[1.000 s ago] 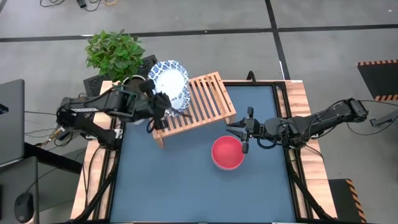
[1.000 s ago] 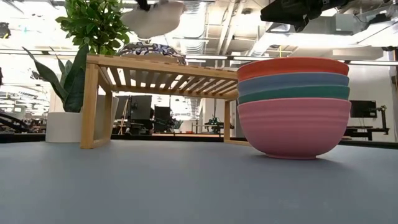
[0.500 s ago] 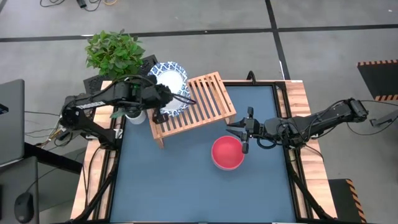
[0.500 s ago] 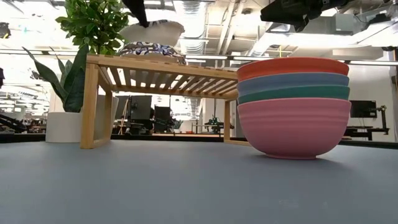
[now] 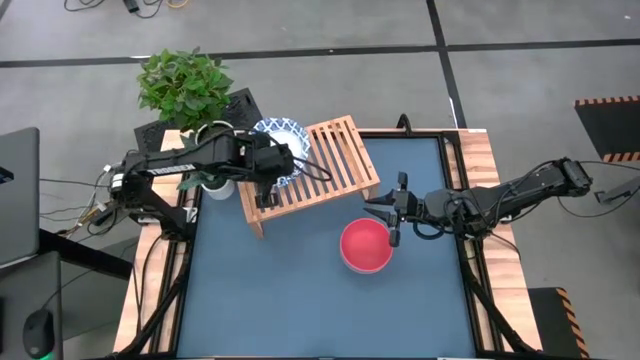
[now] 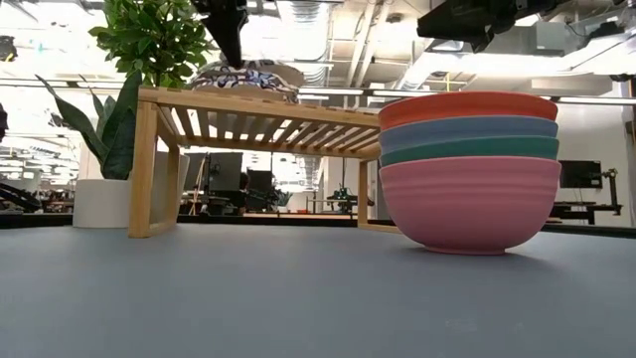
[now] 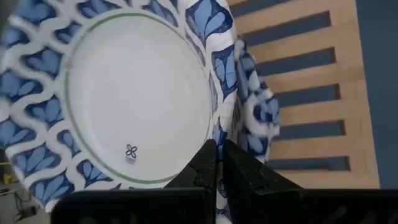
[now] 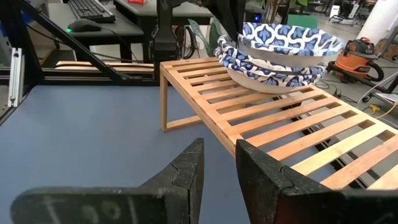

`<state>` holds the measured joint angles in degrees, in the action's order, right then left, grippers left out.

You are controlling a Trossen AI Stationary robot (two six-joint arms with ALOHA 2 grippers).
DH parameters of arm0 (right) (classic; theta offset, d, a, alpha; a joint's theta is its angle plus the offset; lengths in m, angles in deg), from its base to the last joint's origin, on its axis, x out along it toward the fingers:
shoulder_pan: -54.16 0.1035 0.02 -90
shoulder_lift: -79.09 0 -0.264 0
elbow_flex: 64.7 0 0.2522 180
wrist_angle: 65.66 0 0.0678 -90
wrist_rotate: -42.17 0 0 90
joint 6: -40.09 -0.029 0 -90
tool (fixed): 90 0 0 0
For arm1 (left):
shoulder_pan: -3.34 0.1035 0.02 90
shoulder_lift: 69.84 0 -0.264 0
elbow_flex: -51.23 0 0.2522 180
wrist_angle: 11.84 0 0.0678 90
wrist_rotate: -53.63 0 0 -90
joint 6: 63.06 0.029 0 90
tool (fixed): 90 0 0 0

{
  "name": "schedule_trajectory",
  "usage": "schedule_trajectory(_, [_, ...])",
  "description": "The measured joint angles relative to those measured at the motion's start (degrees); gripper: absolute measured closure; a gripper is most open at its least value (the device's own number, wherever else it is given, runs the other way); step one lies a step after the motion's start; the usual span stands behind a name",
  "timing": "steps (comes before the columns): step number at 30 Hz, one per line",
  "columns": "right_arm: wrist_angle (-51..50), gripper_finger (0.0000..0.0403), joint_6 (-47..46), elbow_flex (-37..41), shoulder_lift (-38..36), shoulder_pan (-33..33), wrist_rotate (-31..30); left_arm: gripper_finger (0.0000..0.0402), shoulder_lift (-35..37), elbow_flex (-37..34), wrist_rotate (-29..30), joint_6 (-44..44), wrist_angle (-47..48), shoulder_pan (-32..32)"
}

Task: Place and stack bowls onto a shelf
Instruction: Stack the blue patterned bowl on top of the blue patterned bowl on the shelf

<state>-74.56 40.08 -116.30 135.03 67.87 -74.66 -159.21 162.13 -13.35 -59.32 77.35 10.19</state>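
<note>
- Gripping the rim of a white bowl with a blue patterned rim [image 7: 118,93], my left jaws [image 7: 216,163] are pinched shut on its edge.
- That bowl sits nested in a second blue-patterned bowl [image 8: 273,71]; the pair rests on the shelf [image 5: 325,165], at its end nearest the leafy plant [image 5: 185,80].
- The shelf is a low light-wood slatted rack standing on the blue tabletop [image 5: 290,290], towards its far left corner.
- In the low view the patterned pair shows on top of the rack, with my left arm coming down onto it from above.
- A second stack of plain bowls [image 6: 469,164] stands on the tabletop just beside the shelf: red on top, then blue, teal-green, and pink at the bottom.
- My right jaws [image 5: 397,207] hover just beside that stack, nearly closed, with only a narrow gap, holding nothing.
- A white plant pot [image 6: 102,202] stands behind the shelf.
</note>
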Motion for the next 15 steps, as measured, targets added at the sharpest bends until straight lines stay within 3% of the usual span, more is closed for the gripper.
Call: schedule_trajectory(15, [-0.17, 0.0284, -0.04, 0.0, 0.0, 0.0, 0.0, 0.0385, 0.11, 0.02, -4.66, 0.32, 2.13, 0.0])
